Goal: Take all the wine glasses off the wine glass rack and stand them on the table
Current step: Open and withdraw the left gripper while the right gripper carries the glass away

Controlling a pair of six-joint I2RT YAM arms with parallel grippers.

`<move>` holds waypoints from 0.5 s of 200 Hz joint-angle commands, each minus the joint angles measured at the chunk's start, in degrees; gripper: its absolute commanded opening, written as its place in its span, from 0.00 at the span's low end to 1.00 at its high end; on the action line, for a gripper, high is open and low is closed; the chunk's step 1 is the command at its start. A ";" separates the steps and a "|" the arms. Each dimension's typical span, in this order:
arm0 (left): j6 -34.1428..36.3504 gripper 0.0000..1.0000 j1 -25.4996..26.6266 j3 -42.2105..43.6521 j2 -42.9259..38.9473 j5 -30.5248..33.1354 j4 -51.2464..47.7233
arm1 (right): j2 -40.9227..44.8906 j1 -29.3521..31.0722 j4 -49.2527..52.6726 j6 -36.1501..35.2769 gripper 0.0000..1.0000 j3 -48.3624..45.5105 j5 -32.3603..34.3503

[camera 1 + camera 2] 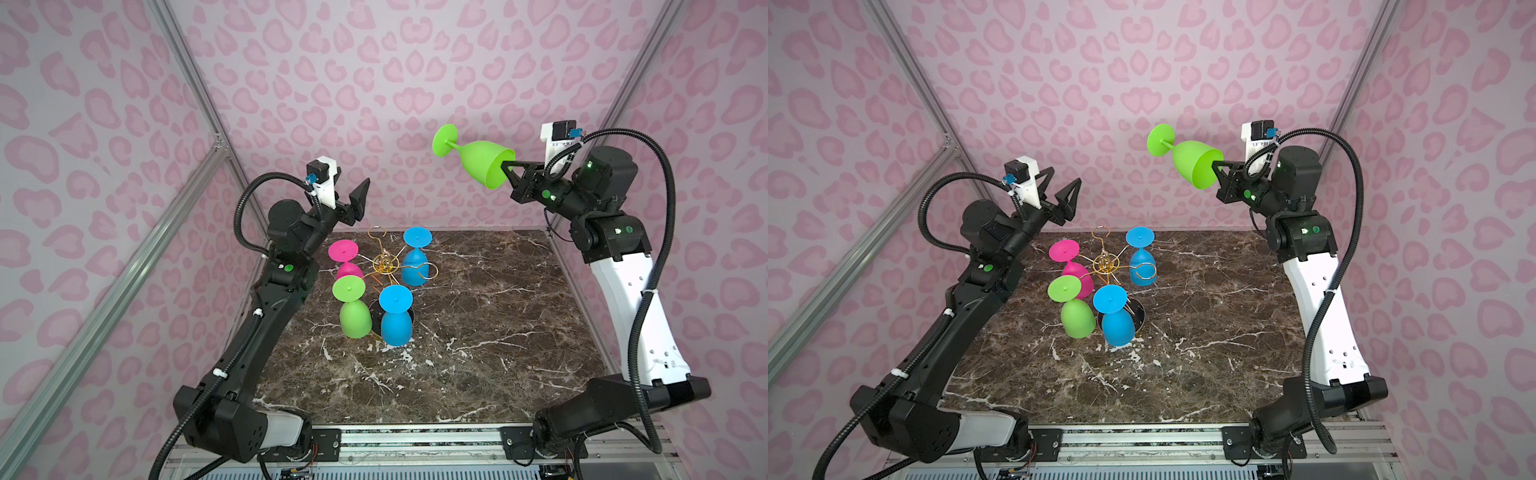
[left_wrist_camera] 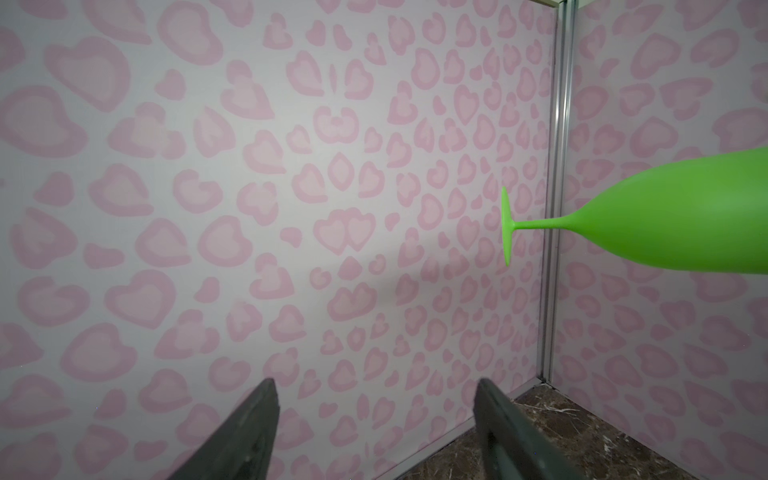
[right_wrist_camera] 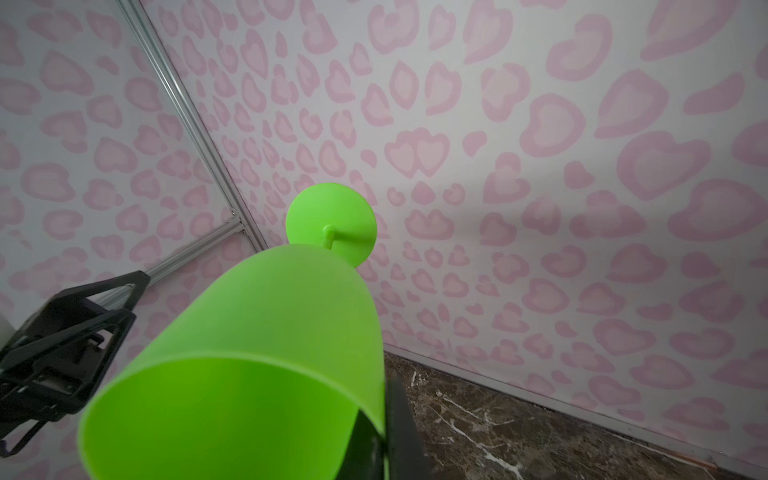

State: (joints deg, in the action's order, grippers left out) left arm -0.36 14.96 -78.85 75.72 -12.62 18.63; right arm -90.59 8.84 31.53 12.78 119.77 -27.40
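On the dark marble surface [image 1: 478,332], closed in by pink heart-pattern walls [image 1: 374,83] and aluminium posts [image 1: 195,83], one wine glass rack [image 1: 385,262] stands toward 10 o'clock. Four glasses hang on it upside down. Around its post they are one pink glass [image 1: 349,270] at 10 o'clock, one green glass [image 1: 354,318] at 7, a far blue glass [image 1: 414,268] at 2 and a near blue glass [image 1: 396,324] at 5. The fifth, the green wine glass [image 1: 482,162], is off the rack, sideways in the air toward 1 o'clock. The right tool [image 1: 508,172] is clamped on its rim. The left tool [image 1: 1065,174] is empty, jaws apart.
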 commanded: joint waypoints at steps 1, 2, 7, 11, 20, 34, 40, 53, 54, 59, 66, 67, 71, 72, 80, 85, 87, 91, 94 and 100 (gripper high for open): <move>0.65 0.78 -1.68 4.09 -3.70 4.82 1.20 | -3.80 -0.05 12.59 -3.29 0.00 4.77 4.46; 0.68 0.78 -1.73 4.29 -3.81 4.98 1.17 | -3.98 -0.05 12.77 -3.38 0.00 5.04 4.50; 0.88 0.79 -2.28 4.99 -4.79 5.86 0.91 | -4.92 -0.05 13.63 -3.56 0.00 6.01 5.11; 0.97 0.79 -2.65 5.60 -5.48 6.51 0.69 | -5.58 0.01 14.46 -3.87 0.00 6.75 5.65; 0.98 0.81 -3.76 6.53 -6.93 7.51 0.21 | -7.56 0.13 16.17 -4.43 0.00 8.70 7.59; 0.42 0.84 -5.18 8.29 -9.13 8.68 -0.24 | -10.78 0.52 19.16 -5.23 0.00 12.24 9.84; 0.32 0.85 -5.65 9.09 -10.05 9.28 -0.46 | -12.20 0.87 20.54 -5.63 0.00 14.04 10.71; -0.22 0.88 -6.60 10.72 -11.78 10.15 -1.03 | -15.99 2.15 24.38 -6.80 0.00 18.70 14.07; -0.33 0.88 -6.65 10.86 -11.89 10.20 -1.08 | -16.32 2.28 24.68 -6.93 0.00 19.08 14.36; -0.60 0.89 -6.98 11.40 -12.44 10.18 -1.29 | -17.81 2.99 26.32 -7.61 0.00 20.99 15.72; -0.90 0.90 -7.36 12.01 -13.06 10.32 -2.04 | -19.99 3.81 28.64 -8.45 0.00 23.69 17.55; -0.93 0.90 -7.42 12.07 -13.19 10.33 -2.16 | -20.29 3.94 29.01 -8.55 0.00 24.08 17.77; -1.01 0.91 -7.59 12.36 -13.51 10.49 -2.61 | -21.53 4.45 30.24 -8.91 0.00 25.55 18.60; -1.03 0.91 -7.63 12.47 -13.59 10.50 -2.71 | -21.81 4.57 30.56 -9.04 0.00 25.89 18.78; -1.11 0.92 -7.82 13.09 -14.29 10.89 -3.52 | -24.06 5.18 32.73 -9.64 0.00 28.19 19.99; -1.13 0.92 -8.00 13.52 -14.68 11.13 -3.96 | -25.32 5.46 33.75 -9.93 0.00 29.45 20.45; -1.13 0.92 -8.04 13.72 -14.83 11.20 -4.13 | -25.82 5.54 34.19 -10.02 0.00 29.75 20.63; -1.13 0.93 -8.10 14.03 -15.17 11.29 -4.53 | -26.61 5.76 34.79 -10.20 0.00 30.20 20.90; -1.13 0.93 -8.23 14.25 -15.35 11.42 -4.82 | -27.23 5.82 35.16 -10.30 0.00 30.52 21.04; -1.01 0.94 -8.41 14.59 -15.74 11.54 -5.64 | -28.16 5.79 35.63 -10.40 0.00 30.63 21.32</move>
State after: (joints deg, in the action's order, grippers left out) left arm -0.99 7.11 -65.43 61.41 -2.70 15.38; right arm -115.00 14.15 59.75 4.86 148.20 -11.09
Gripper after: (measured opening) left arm 0.928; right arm 0.048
